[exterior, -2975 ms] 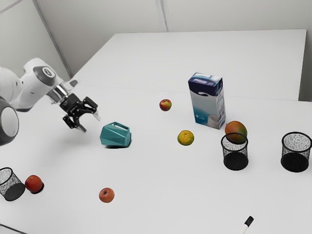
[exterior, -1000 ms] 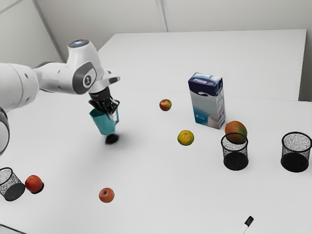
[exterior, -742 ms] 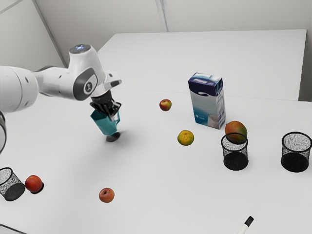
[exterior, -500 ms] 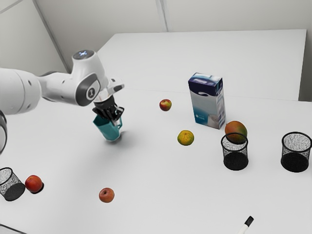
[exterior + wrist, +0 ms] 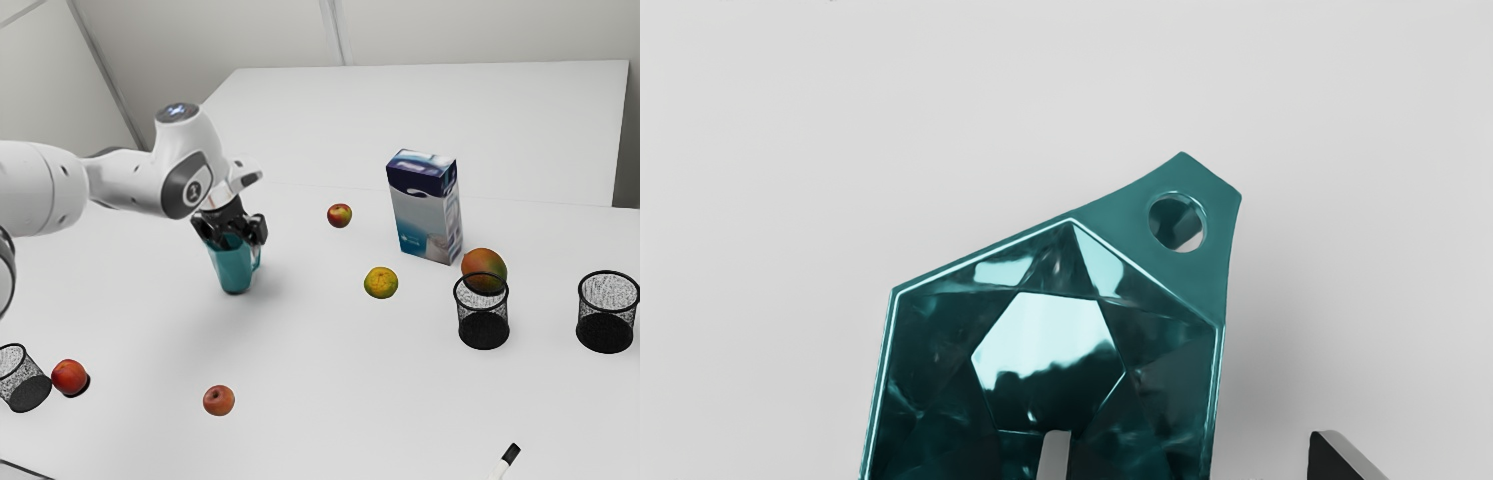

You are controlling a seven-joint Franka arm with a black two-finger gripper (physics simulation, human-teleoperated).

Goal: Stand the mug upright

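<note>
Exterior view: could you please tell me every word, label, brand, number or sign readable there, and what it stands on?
None can be read for certain.
Carton: small print low on its front, too small to read.
Arm: a pale mark in a dark badge, too small to make out.

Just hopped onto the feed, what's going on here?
The robot arm has its hand over the teal mug. The mug's base is on the table, and it looks upright or very nearly so. The hand is open: one finger reaches inside the mug, while the other stands outside with a gap to the wall, so the mug isn't gripped.
</note>
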